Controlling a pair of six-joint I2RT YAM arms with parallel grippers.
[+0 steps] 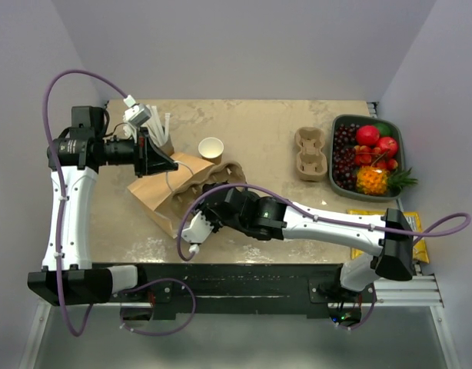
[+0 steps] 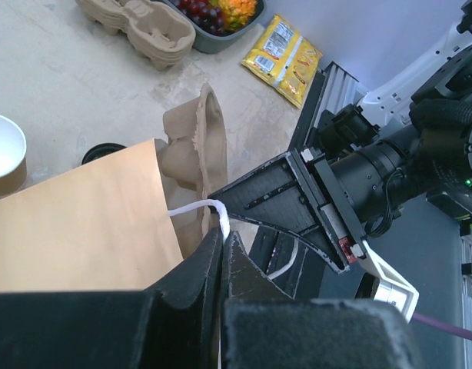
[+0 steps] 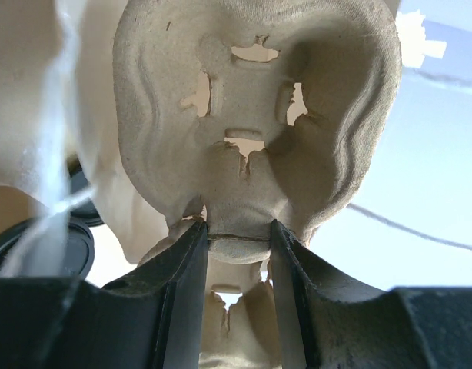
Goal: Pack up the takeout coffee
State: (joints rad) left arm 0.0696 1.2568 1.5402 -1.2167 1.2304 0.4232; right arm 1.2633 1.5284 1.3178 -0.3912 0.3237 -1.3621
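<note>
Two grips: my left gripper [image 2: 223, 231] is pinched tight on the string handle [image 2: 194, 207] of the bag [image 2: 74, 223], and my right gripper [image 3: 237, 231], part-open, clamps the pulp carrier [image 3: 251, 115]. The takeout coffee [image 2: 105, 151] stands beside the bag mouth; I'd seat the carrier inside next.

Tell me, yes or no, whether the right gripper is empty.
No, the right gripper is closed on the narrow middle of the cardboard cup carrier.

Soft, even overhead light bathes the desk [image 1: 259, 131], shadows faint; in the right wrist view, a near string [image 3: 58, 115] blurs against glare.
</note>
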